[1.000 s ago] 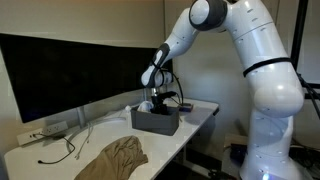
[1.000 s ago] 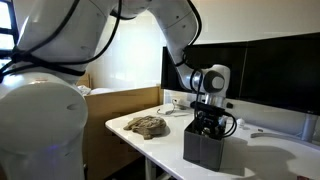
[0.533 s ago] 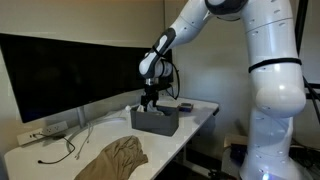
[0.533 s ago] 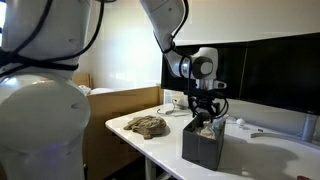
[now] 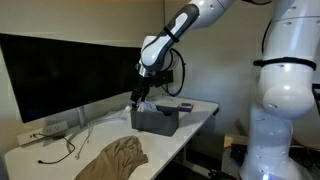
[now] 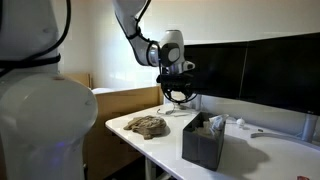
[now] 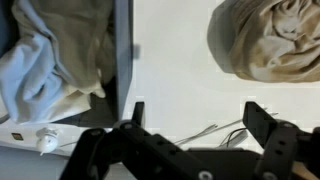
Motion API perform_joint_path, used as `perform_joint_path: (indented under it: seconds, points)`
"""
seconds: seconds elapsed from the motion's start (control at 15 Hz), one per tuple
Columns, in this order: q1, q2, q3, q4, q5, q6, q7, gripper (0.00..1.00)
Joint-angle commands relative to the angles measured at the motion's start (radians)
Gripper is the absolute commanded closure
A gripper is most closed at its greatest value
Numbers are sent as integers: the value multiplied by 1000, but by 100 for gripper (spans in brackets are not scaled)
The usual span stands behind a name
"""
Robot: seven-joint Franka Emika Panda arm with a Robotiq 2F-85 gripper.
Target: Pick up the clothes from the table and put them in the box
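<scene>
My gripper (image 7: 200,118) hangs open and empty above the white table (image 7: 180,60), up and to one side of the dark grey box (image 5: 157,121), as both exterior views show (image 6: 178,96). A white garment (image 7: 40,62) lies bunched inside the box (image 7: 122,55) and pokes over its rim (image 6: 213,122). The tan garment (image 5: 115,158) lies crumpled on the table some way from the box (image 6: 147,125). In the wrist view the tan garment (image 7: 270,40) sits at the top right, ahead of the fingers.
A wide black monitor (image 5: 60,75) stands along the back of the table. A power strip with thin cables (image 5: 52,131) lies between the monitor and the tan garment; cables (image 7: 215,130) run under the gripper. A small dark object (image 5: 185,105) lies beyond the box.
The gripper has opened, leaving the white garment in the box. It rose out of the box and swung toward the side where the tan garment lies.
</scene>
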Motion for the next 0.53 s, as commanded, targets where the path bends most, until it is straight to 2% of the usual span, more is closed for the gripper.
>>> perform_joint_path:
  seconds: [0.0,0.33,0.47]
  points:
    - [66,-47,24,-93,30,36,-29,0]
    - [169,46,63,-58,126,17,-45,0]
    - [186,97,92,-34,129,28,-15,0]
